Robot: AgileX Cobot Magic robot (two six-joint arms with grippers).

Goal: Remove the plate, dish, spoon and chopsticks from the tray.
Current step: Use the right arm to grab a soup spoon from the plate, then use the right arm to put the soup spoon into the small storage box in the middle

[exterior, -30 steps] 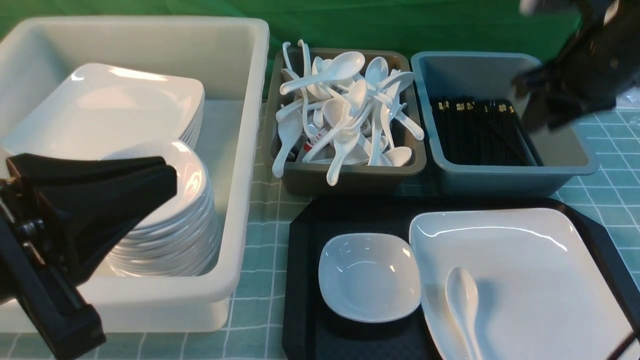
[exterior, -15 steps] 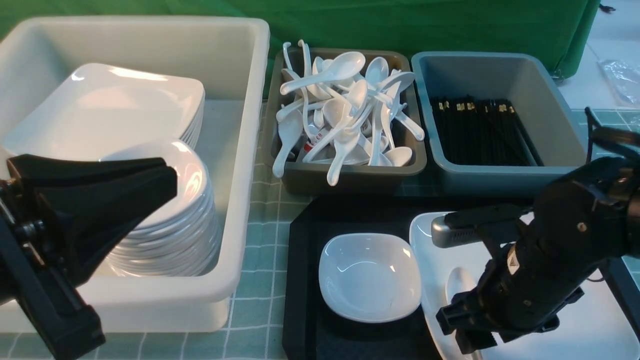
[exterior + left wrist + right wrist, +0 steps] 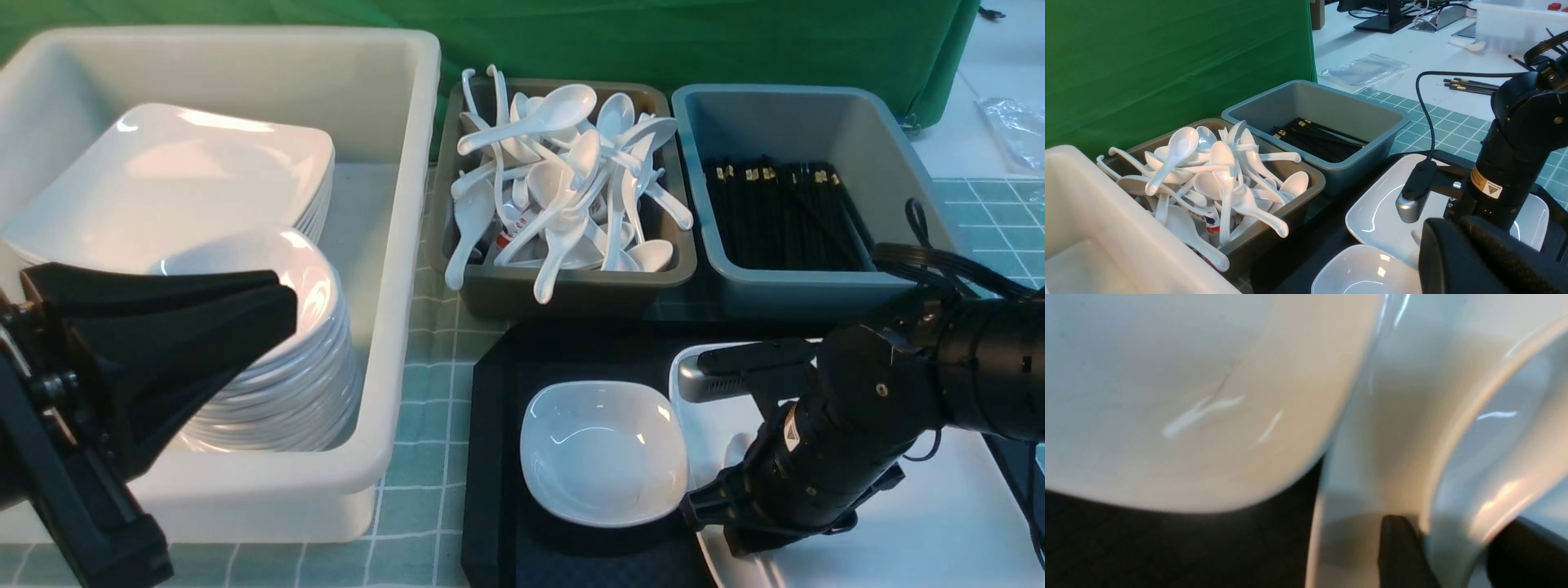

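Note:
The black tray [image 3: 498,457] holds the small white dish [image 3: 602,451] and, to its right, the large white plate [image 3: 947,531]. The white spoon [image 3: 737,447] lies on the plate, mostly hidden under my right arm. My right gripper [image 3: 751,543] is down on the plate; in the right wrist view [image 3: 1453,547] its jaws stand open on either side of the spoon [image 3: 1474,457], beside the dish [image 3: 1188,396]. No chopsticks show on the tray. My left gripper [image 3: 282,298] is shut and empty, in front of the white tub.
The white tub [image 3: 400,245] at the left holds stacked plates and dishes. A brown bin [image 3: 571,286] is full of spoons. A grey-blue bin [image 3: 816,290] holds several black chopsticks [image 3: 780,216]. Both bins stand just behind the tray.
My right arm swung from over the chopstick bin down onto the plate, then dropped lower and leftward over the spoon. My left gripper sank slightly.

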